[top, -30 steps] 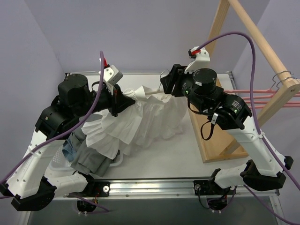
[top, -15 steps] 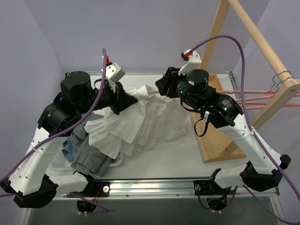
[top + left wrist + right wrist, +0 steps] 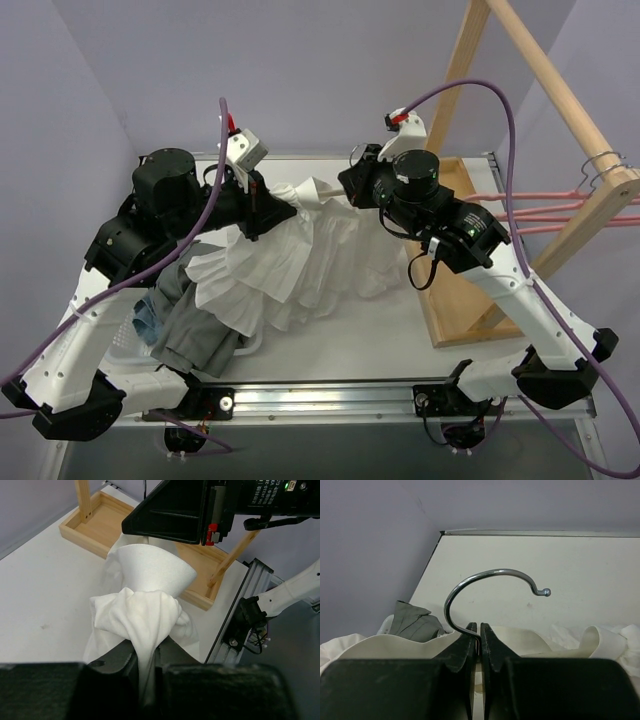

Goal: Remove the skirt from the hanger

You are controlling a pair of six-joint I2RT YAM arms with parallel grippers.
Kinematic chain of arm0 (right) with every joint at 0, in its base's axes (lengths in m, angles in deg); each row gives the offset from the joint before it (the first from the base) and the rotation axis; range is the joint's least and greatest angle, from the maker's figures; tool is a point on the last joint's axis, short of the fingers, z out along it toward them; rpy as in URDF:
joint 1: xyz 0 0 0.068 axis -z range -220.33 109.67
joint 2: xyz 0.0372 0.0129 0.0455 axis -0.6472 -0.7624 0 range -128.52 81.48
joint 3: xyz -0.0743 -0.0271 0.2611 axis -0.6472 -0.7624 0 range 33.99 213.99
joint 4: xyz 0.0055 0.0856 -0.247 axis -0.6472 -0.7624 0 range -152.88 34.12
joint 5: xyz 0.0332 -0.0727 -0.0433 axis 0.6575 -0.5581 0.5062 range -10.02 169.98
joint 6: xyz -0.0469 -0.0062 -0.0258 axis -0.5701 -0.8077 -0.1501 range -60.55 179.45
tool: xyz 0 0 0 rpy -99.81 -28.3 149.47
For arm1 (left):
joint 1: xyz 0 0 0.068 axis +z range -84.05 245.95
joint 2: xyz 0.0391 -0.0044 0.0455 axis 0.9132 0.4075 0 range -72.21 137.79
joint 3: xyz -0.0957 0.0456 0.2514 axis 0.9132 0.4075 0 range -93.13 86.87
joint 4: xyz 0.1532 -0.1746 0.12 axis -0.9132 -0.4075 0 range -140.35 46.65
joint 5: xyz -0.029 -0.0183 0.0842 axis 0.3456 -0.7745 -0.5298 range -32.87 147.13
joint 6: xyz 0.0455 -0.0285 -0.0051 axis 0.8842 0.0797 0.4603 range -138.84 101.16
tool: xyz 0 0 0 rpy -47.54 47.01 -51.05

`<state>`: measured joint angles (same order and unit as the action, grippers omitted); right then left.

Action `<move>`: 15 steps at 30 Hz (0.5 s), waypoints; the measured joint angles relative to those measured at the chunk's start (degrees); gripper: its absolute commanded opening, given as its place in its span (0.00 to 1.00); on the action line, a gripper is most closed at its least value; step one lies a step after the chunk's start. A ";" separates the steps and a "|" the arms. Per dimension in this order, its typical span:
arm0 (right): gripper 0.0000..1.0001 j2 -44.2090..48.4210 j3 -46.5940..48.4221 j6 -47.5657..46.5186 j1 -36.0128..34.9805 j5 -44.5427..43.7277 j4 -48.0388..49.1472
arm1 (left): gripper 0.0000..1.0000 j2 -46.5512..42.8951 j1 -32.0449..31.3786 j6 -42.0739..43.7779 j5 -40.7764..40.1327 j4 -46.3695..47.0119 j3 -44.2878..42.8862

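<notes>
- Above the middle of the bench (image 3: 395, 325), the white skirt (image 3: 300, 262) hangs stretched between the two arms. Its pleated tiers trail down onto the bench and onto a heap of grey and denim garments (image 3: 180, 325) at the left.
- Left end effector (image 3: 148, 655): closed on a bunched fold of the skirt's cloth, which fans out beyond the fingers.
- Right end effector (image 3: 478, 630): closed on the stem of the chrome hook of the hanger (image 3: 492, 570). The hook rises clear above the jaws, and a pale band, probably the waistband, runs just below.
- Handling, as judged: the skirt is light, soft and limp. It follows any pull, sags wherever unsupported, and may snag on the hanger's ends.
- Hold points, as judged: cloth near the waistband for the skirt, the rigid hook stem for the hanger. Drawing these apart should slide the waistband off.
- Wooden rack (image 3: 470, 270): stands at the right of the bench.
</notes>
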<state>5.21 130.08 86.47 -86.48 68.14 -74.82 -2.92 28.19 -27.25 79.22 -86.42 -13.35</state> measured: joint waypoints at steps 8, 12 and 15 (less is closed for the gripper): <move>0.00 0.87 0.04 -0.17 1.70 -1.90 -0.02 | 0.49 -3.45 0.00 -0.04 0.13 2.60 3.41; 0.00 1.05 2.08 -0.72 3.30 -2.32 -1.49 | 0.49 -6.86 0.00 -0.13 -0.50 3.06 8.17; 0.00 1.11 4.13 -1.44 3.96 -2.45 -2.43 | 0.33 -7.91 0.00 -0.37 -0.72 3.02 10.56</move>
<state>6.33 134.21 85.03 -82.52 65.70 -77.25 -10.83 28.19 -27.62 78.50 -83.40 -2.80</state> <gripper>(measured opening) 0.012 0.447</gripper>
